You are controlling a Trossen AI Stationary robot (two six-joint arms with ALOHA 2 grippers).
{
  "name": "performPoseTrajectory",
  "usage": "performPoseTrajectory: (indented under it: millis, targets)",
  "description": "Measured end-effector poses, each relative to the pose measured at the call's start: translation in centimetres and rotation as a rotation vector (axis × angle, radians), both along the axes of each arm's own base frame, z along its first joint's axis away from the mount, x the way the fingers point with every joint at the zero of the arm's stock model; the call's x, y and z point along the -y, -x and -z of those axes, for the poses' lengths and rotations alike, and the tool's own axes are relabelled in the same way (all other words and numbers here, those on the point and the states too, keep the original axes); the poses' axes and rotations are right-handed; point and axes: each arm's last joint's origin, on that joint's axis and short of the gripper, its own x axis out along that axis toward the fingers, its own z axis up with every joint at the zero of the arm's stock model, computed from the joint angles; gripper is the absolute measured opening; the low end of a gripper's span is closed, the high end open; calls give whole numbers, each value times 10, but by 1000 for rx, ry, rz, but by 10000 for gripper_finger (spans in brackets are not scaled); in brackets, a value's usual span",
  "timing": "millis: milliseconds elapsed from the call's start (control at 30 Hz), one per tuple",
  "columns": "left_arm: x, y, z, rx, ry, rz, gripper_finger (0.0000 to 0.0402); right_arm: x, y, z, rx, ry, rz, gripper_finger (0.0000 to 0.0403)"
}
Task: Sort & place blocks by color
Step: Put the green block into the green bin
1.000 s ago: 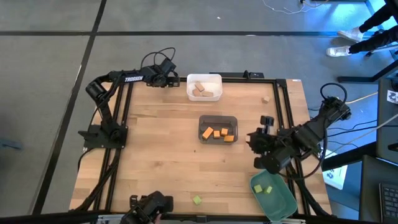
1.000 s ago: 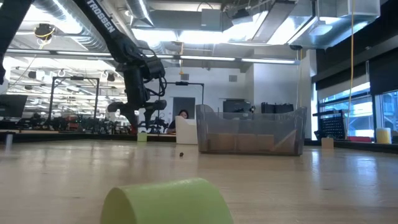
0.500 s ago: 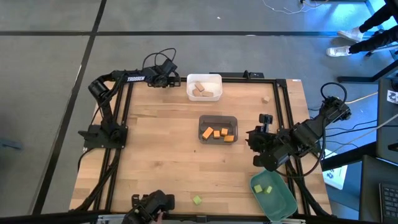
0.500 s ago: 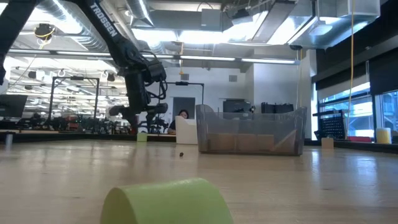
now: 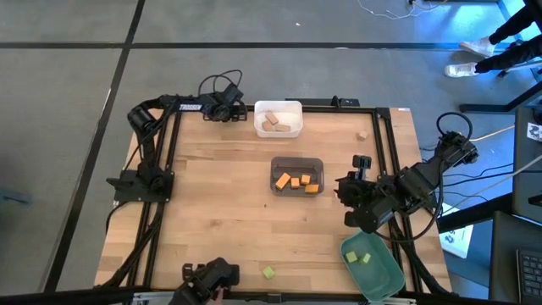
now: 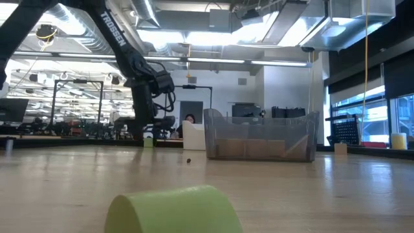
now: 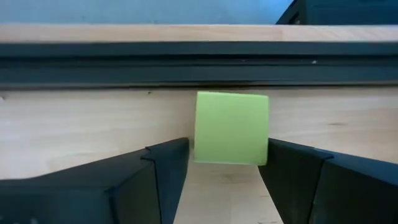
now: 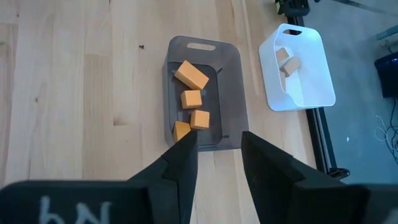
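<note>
Starting at the near edge of the table (image 5: 220, 220), one light green block (image 5: 268, 272) lies alone on the wood and fills the bottom of the low view. Off toward the near right corner sits the green bin (image 5: 385, 280), with two more light green blocks (image 5: 358, 256) inside it.

Just beyond that bin hangs the right gripper (image 8: 217, 140), above the table on the right side. Its fingers are spread with bare wood showing between them – nothing is held. It faces the dark grey bin (image 5: 296, 159) at the middle of the table, where four orange blocks (image 5: 295, 180) lie loosely together.

Farther back, a single tan block (image 5: 362, 135) rests on the table near the far right corner, well apart from the bins. The white bin (image 5: 278, 104) stands at the far edge and holds a few tan blocks (image 5: 271, 124).

Farthest of all, just to the left of the white bin, the left gripper (image 5: 227, 111) reaches along the far edge. Its wrist view shows another light green block (image 7: 231, 127) sitting on the wood right against the black rail (image 7: 199, 62) – one finger stands on each side of this block. The fingers are parted rather than clamped, with a thin strip of wood visible between one of them and the block.
</note>
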Motion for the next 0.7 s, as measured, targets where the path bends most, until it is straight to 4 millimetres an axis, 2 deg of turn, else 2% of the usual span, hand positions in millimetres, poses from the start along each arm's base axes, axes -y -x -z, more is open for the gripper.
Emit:
performPoseTrajectory:
  millis: [167,333,600,700]
  targets:
    - [-1,-1,0,-44,-27,84,172,0,0,0,1,-2,2,124]
    - [-3,-2,-1,-65,-45,137,113,0,0,0,11,-16,21,124]
    - [-1,-3,-3,-58,-28,263,111,-1,0,0,-2,-46,12,124]
    - [3,-4,-12,-26,-8,356,111,-1,-1,0,1,-47,8,124]
